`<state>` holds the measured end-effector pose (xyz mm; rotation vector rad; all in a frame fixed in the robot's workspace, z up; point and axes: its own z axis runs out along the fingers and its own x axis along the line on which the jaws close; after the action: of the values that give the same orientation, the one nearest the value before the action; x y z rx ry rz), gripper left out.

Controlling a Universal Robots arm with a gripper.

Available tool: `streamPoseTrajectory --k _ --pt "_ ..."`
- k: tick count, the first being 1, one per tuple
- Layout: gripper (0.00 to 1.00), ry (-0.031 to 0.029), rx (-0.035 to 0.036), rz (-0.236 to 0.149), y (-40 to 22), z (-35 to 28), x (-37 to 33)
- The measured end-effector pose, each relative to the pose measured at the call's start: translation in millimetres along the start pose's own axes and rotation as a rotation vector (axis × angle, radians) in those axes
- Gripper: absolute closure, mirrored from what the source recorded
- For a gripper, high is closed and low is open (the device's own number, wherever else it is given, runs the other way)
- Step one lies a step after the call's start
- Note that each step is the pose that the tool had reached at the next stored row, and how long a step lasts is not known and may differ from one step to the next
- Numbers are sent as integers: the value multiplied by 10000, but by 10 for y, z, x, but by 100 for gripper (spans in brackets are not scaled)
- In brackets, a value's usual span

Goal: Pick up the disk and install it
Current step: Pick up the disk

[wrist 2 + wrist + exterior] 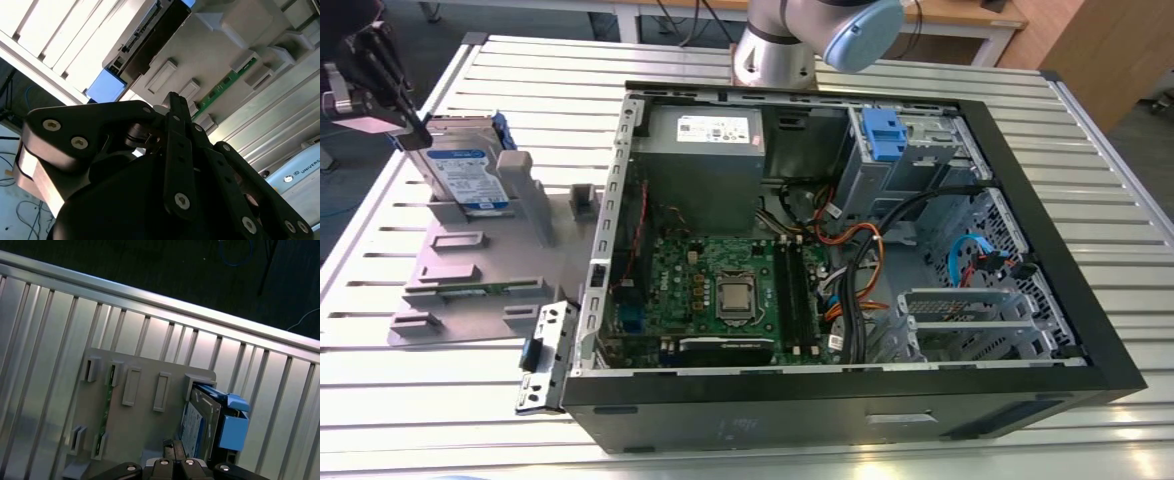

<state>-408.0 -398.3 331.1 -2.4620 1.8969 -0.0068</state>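
At the exterior view's far left the gripper point(398, 120) hangs close by the top of the disk point(464, 172); whether its jaws are spread or pressed together I cannot tell. The disk stands upright in a grey holder point(467, 270) on the slatted surface point(427, 400), left of the open computer case point(854, 400).

An open black computer case point(761, 415) lies on its side on the slatted metal table point(427, 400). Inside it I see the green motherboard point(720, 270), a grey power supply point(707, 150) above it, and a tangle of orange and black cables point(854, 240) running toward the drive bays, where a blue latch point(883, 135) stands out. Beside the case, on the exterior view's left, sits a grey fixture plate point(467, 290) with raised holders; a thin green memory stick point(225, 85) stands in one slot. A metal bracket point(544, 355) leans at the case's corner.
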Motion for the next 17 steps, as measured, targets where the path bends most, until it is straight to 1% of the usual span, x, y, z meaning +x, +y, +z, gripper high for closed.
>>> streamPoseTrajectory --k 17 --pt "89 -15 -8 -511 0 0 0"
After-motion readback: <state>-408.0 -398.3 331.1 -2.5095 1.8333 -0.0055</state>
